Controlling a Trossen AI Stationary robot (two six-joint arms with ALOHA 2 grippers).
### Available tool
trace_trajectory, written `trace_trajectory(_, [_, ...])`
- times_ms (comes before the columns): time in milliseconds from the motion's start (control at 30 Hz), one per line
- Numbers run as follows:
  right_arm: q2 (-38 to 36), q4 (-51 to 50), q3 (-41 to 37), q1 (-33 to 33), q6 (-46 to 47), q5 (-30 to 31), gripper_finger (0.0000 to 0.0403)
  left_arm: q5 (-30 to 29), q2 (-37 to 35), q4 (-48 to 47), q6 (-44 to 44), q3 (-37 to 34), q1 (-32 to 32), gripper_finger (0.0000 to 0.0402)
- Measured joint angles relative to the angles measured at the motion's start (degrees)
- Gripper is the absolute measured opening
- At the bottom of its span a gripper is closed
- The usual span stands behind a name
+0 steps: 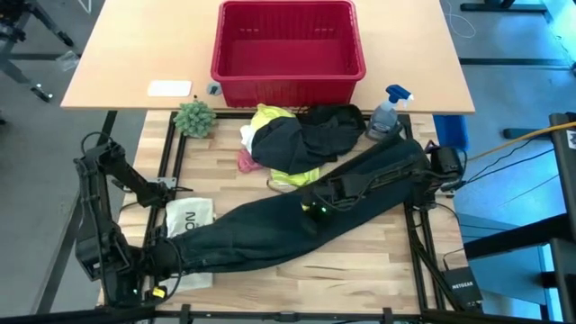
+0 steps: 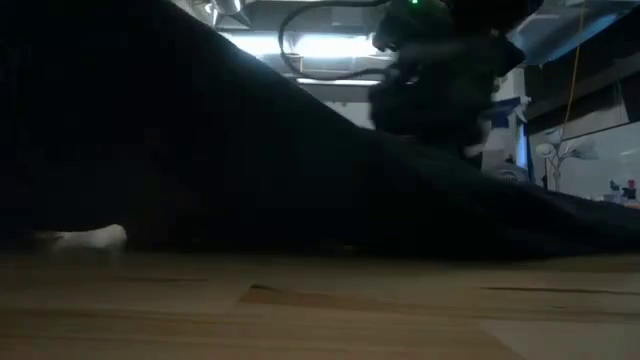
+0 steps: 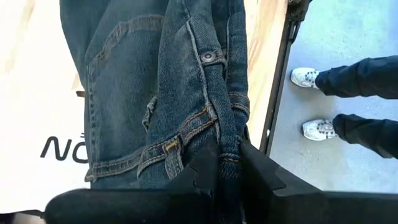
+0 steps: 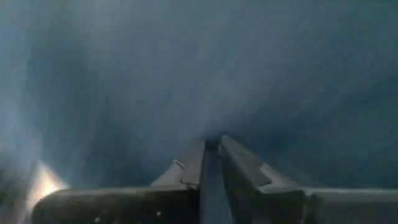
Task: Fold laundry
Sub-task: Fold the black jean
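High view, trousers (image 1: 270, 229): stretched slantwise below the basket (image 1: 288, 49)
Left gripper (image 3: 229, 169): clamped on the waistband (belt loop beside it)
Right gripper (image 4: 211, 163): closing on trouser cloth mid-leg

You are looking at a robotics lab or workshop: a butcher-block table (image 1: 360, 261) in a black metal frame, cables trailing over a grey floor (image 1: 513, 99), a network box (image 1: 467, 290) beside it, and strip lights (image 2: 320, 45) overhead.

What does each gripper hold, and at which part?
Left gripper: trousers, at the waistband edge. Right gripper: nothing yet, closing on the same trousers mid-length.
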Motion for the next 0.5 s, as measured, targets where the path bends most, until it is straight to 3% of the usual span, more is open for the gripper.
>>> trace_trajectory(100, [0.6, 6.2, 0.0, -1.0, 7.0, 13.7, 0.0024, -0.2, 0.1, 0.1, -0.3, 0.0, 0.0, 0.0031])
trace_trajectory(200, [0.2, 9.2, 0.3, -2.3, 7.8, 15.2, 0.0012, -0.1, 0.2, 0.3, -1.3, 0.0, -0.2, 0.0031])
trace_trajectory(300, [-2.5, 8.5, 0.4, -2.3, 4.2, 12.1, 0.0005, -0.6, 0.2, -0.1, -1.8, 0.0, -0.8, 0.0031])
trace_trajectory(500, [-6.0, 2.4, 0.6, 0.4, -1.0, -4.1, 0.0, -2.8, 0.4, -1.1, -2.6, 0.0, -1.2, 0.0031])
